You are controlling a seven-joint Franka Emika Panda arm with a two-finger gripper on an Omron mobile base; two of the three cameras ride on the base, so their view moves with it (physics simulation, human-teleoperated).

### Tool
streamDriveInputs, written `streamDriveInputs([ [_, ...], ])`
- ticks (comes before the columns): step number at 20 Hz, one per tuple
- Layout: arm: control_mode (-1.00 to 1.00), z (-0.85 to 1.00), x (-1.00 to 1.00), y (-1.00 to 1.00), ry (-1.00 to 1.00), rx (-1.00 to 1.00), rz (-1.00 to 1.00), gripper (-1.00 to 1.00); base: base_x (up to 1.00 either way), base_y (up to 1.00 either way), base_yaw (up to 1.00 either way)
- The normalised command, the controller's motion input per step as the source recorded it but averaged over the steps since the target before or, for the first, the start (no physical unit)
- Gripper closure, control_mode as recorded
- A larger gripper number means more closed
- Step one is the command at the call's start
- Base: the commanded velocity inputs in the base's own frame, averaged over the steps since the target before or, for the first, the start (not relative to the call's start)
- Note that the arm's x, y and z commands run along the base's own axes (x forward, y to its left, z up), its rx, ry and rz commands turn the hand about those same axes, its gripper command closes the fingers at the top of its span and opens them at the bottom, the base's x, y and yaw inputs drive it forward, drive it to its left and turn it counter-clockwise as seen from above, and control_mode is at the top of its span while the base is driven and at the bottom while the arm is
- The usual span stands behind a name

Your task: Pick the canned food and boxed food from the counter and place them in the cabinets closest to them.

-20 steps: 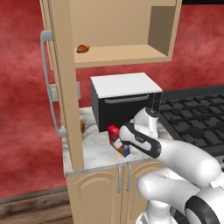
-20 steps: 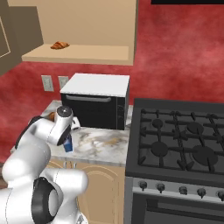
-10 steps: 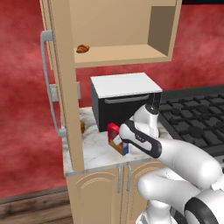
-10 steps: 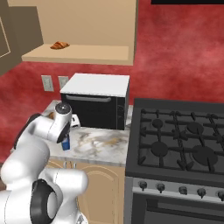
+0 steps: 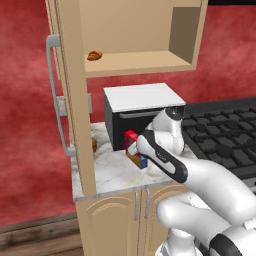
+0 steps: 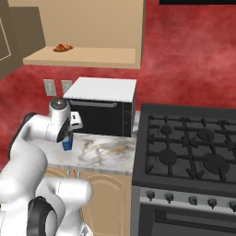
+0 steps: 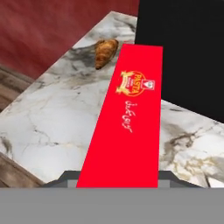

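At the centre of the left base view, the claw (image 5: 136, 148) is clamped on the boxed food (image 5: 133, 145), which is held above the table (image 5: 107, 172) just before the black microwave (image 5: 142, 114).

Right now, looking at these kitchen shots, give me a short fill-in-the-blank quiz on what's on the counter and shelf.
1. The gripper is closed on the ____ carton.
2. The carton is held above the marble counter in front of the black ____.
3. On the open cabinet shelf lies a small brown ____.
4. To the right of the counter is a black gas ____.

Missing words: red; microwave; croissant; stove
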Motion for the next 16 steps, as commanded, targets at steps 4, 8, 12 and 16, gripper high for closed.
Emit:
streamDriveInputs([
  [4,-1.00,0.57,-0.10,0.00,0.00,0.00,-0.07,1.00,0.00,0.00,0.00],
  [8,-1.00,0.60,-0.15,0.00,-0.01,0.00,-0.06,1.00,0.00,0.00,0.00],
  [12,-1.00,0.62,-0.21,-0.02,-0.07,0.00,-0.06,1.00,0.00,0.00,0.00],
  [16,-1.00,0.57,-0.31,-0.11,-0.11,0.00,-0.05,1.00,0.00,0.00,0.00],
])
